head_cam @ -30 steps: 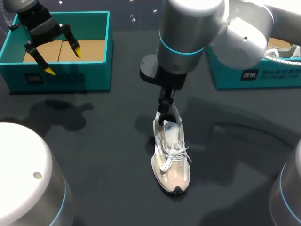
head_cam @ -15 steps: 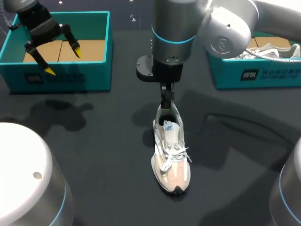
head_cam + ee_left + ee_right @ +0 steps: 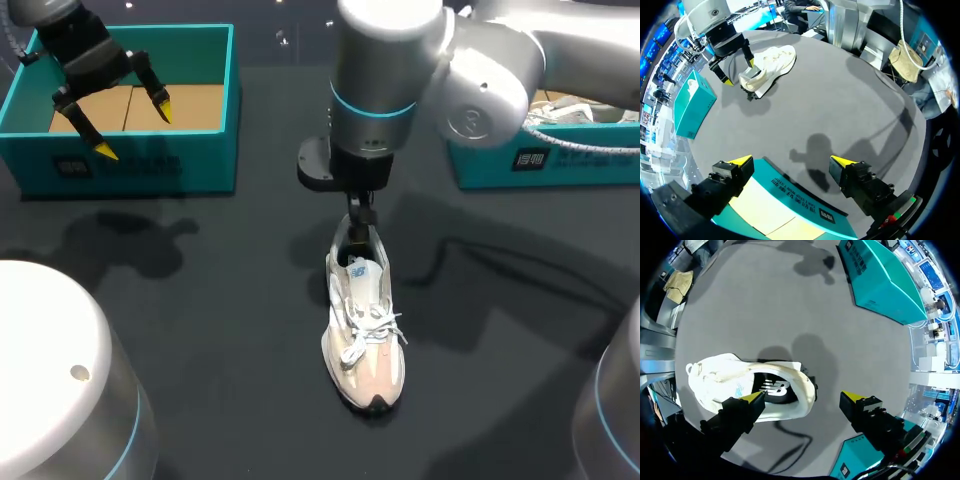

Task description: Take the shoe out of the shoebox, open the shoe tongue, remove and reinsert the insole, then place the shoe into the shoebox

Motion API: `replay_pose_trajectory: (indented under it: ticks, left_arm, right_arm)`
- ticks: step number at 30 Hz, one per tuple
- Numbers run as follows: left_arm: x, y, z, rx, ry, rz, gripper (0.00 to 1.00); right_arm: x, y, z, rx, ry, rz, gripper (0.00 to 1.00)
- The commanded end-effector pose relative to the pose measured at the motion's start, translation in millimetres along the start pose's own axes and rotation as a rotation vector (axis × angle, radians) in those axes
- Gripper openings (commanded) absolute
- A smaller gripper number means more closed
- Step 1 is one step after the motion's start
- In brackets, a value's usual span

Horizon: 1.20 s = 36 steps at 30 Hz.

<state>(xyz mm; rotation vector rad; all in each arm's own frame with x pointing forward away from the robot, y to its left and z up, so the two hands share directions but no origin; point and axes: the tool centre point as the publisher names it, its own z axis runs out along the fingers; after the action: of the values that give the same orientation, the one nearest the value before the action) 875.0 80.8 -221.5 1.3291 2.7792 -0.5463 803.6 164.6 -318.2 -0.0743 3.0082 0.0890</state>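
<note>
White shoe [image 3: 365, 330] lies just under the right gripper [image 3: 357, 215], fingers spread wide, one tip at its heel opening. The left gripper [image 3: 134, 128] hangs wide open above the teal shoebox [image 3: 140, 165].

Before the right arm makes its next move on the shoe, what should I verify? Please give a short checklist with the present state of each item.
1. Shoe stands on the table, outside the shoebox: ok.
2. Right gripper open, at the heel rim: ok.
3. Its fingers touching the heel: cannot tell.
4. Insole lies inside the shoe: ok.
5. Tongue opened: cannot tell; laces are tied.
6. Left gripper open, over the shoebox, away from the shoe: ok.
</note>
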Motion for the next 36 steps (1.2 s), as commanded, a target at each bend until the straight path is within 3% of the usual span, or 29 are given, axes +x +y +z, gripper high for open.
replay_pose_trajectory:
  ticks: [1,16,25,27,29,34,36]
  left_arm:
    - [0.3,0.3,0.3,-0.002,0.001,0.001,1.00]
    - [0.3,0.3,0.3,-0.002,0.001,0.001,1.00]
    - [0.3,0.3,0.3,-0.002,0.001,0.001,1.00]
    - [0.3,0.3,0.3,-0.002,0.001,0.001,1.00]
    - [0.3,0.3,0.3,-0.002,0.001,0.001,1.00]
    - [0.3,0.3,0.3,-0.002,0.001,0.001,1.00]
    - [0.3,0.3,0.3,-0.002,0.001,0.001,1.00]
  right_arm:
    - [-4.2,-1.7,14.4,-0.012,0.011,-0.005,1.00]
    - [-13.2,-5.4,55.2,-0.031,0.050,-0.004,1.00]
    - [-14.4,-6.5,69.5,-0.042,0.073,0.006,0.89]
    - [-14.1,-6.4,71.7,-0.042,0.081,0.010,0.78]
    - [-13.8,-6.6,73.0,-0.043,0.084,0.012,0.59]
    - [-12.5,-4.8,72.5,-0.045,0.083,0.015,0.00]
    - [-12.0,-3.9,71.2,-0.044,0.079,0.014,0.00]
